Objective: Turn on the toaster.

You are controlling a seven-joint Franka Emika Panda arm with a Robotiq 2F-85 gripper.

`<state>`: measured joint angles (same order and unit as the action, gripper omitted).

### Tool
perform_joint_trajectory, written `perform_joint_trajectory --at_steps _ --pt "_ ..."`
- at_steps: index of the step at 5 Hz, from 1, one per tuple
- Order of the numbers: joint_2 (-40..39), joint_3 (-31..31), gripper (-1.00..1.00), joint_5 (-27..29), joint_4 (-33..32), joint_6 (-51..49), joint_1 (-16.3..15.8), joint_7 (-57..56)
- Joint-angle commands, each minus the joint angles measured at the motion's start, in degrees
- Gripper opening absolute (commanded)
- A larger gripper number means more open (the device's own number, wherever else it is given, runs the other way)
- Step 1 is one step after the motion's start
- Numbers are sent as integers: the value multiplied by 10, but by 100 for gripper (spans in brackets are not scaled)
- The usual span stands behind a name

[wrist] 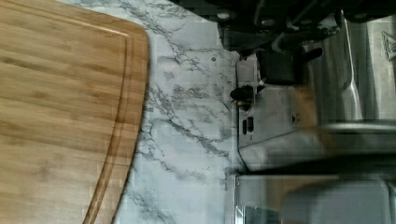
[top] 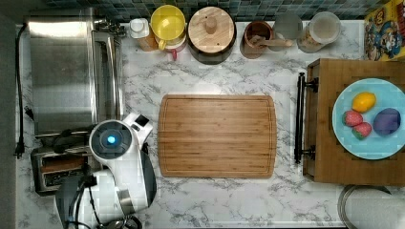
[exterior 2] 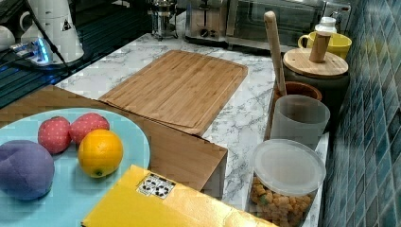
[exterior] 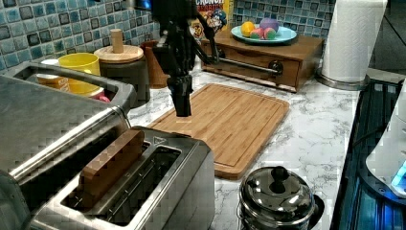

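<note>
Toaster (exterior: 143, 187), lower left of left view: rigid, slick steel; lever is best pressed. End effector (exterior: 182, 108) is raised above the table.

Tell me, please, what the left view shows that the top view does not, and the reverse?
The left view alone shows the tiled wall; both show the paper towel roll and the wooden slice standing in the toaster, with the gripper hanging above it. The top view alone shows the lidded jar and the whole toaster oven. Both show the cutting board and fruit plate.
</note>
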<state>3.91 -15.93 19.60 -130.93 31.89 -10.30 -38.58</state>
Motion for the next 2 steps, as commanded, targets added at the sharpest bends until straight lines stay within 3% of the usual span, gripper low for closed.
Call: perform_joint_trajectory --at_steps 1,2 --pt "67 -10 -100 94 -26 0 -25 -109" --pt "40 -33 -100 62 -8 4 -17 -73"
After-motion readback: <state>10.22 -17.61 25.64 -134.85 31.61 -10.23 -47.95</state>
